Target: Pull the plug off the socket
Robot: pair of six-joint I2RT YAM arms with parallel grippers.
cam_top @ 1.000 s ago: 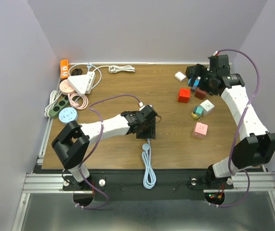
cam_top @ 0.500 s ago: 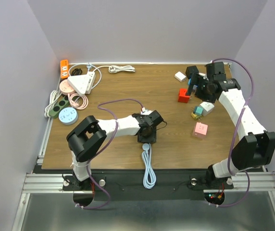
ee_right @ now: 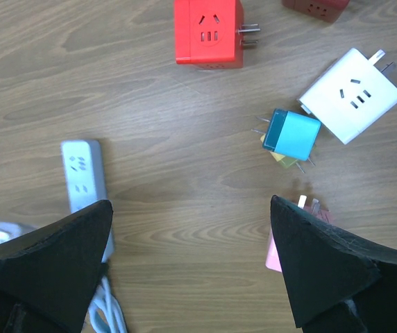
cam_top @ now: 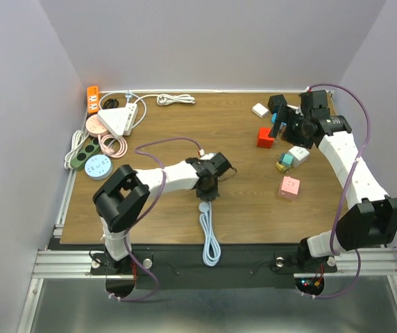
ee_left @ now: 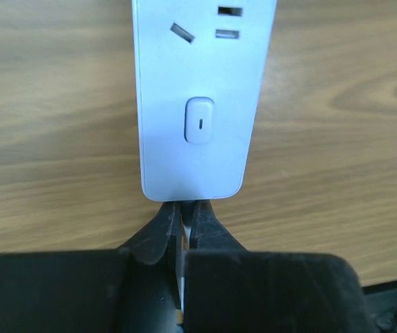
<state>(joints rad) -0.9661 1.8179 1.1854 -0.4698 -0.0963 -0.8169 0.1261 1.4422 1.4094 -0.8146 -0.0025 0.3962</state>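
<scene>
Where the smooth, round-cornered power strip (ee_left: 198, 83) lies mid-bench (cam_top: 178, 132) toward the near edge, the left claw (ee_left: 182, 215) is pinched onto its pale cord (cam_top: 209, 239). The right claw (ee_right: 191, 202) gapes above boxy adapters (ee_right: 207, 31) near the far right corner, with open wood grain between the two.
</scene>
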